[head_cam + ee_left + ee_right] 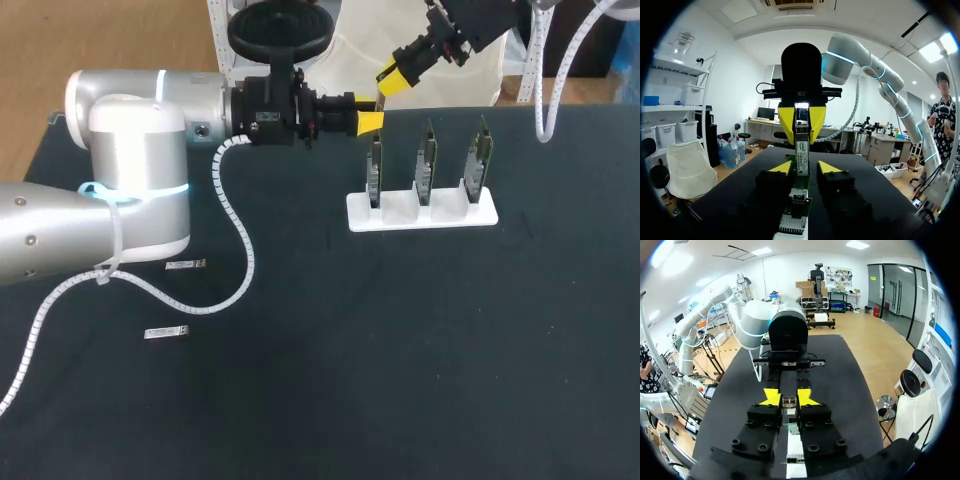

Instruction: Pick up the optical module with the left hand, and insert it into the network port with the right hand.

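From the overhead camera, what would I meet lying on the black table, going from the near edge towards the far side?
nearer loose module → second loose module → white rack, which holds three upright circuit boards

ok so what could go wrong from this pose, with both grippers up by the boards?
1. Crowding: the left gripper sits open at the top of the end board, and the right gripper faces it close by. They could clash on approach.
2. The right gripper pinches what looks like the optical module at its tips only. A skewed push might tilt the board or shift the white stand.
3. The left arm's cable lies close to a spare module and could drag it.
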`<control>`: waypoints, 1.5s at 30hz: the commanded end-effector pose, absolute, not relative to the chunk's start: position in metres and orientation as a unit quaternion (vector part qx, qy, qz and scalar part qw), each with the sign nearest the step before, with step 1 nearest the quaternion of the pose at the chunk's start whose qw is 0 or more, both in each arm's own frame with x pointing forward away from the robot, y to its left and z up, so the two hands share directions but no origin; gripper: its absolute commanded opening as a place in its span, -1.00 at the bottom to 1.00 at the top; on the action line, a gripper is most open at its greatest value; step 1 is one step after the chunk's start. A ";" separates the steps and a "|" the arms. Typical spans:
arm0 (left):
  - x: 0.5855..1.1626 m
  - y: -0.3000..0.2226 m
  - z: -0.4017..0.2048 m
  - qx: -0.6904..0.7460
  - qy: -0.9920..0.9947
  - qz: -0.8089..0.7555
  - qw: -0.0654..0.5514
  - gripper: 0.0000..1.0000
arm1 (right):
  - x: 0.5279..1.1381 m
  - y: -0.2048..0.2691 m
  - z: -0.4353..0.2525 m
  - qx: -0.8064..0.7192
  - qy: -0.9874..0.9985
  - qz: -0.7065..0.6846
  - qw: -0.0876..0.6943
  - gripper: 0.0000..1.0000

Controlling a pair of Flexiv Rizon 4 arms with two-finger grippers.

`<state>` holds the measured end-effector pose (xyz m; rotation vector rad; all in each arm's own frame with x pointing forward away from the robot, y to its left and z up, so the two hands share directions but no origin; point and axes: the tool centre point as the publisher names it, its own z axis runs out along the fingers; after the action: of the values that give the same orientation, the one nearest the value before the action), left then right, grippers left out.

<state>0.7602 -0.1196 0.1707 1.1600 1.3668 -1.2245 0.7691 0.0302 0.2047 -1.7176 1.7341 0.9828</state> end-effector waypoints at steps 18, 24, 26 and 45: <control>0.745 -0.097 0.173 0.523 0.590 -0.426 0.444 1.00 | 0.765 0.025 0.204 -0.627 0.639 0.363 0.260 -1.00; 0.742 -0.087 0.163 0.551 0.614 -0.385 0.414 1.00 | 0.764 0.026 0.204 -0.628 0.636 0.364 0.261 -1.00; 0.743 -0.084 0.161 0.562 0.617 -0.371 0.407 1.00 | 0.763 0.026 0.204 -0.629 0.635 0.364 0.262 -1.00; 0.755 -0.069 0.136 0.587 0.656 -0.331 0.340 1.00 | 0.756 0.023 0.206 -0.628 0.637 0.360 0.265 -1.00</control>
<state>0.7495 -0.0666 0.1379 1.5051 1.6922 -0.8618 0.7615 0.0244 0.2060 -1.7049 1.7224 0.9843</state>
